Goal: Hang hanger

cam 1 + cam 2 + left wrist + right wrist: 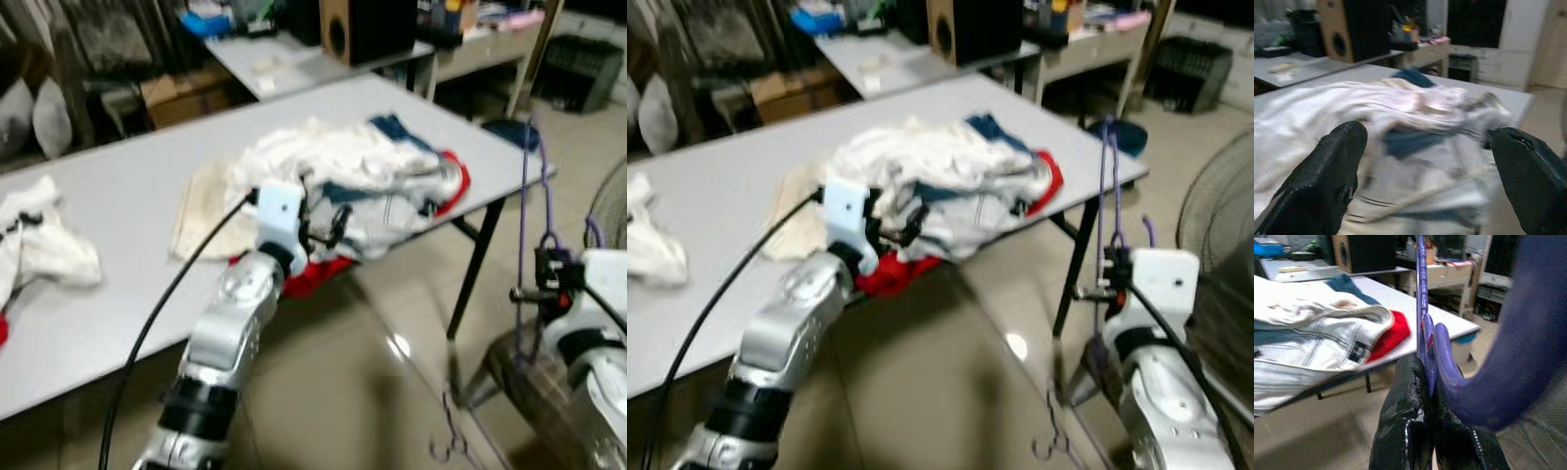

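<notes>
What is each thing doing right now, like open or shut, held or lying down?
Left gripper: jaws open wide, at the clothes pile.
Right gripper: jaws shut on the purple hanger.
Purple plastic hanger: held upright, beside the table's corner.
Pile of white, blue and red clothes: crumpled, lying on the table.
Long grey table: standing, clothes on top.

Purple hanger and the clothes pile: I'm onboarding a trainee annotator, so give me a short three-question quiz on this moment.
1. True or false: the right end effector is shut on the purple hanger.
2. The left end effector is: A) open, facing the clothes pile; B) shut on the hanger; C) resting on the floor.
3. Fill in: the garment peeking out from under the pile at the grey table edge is ____.

Key: 1 true; 2 A; 3 red.
</notes>
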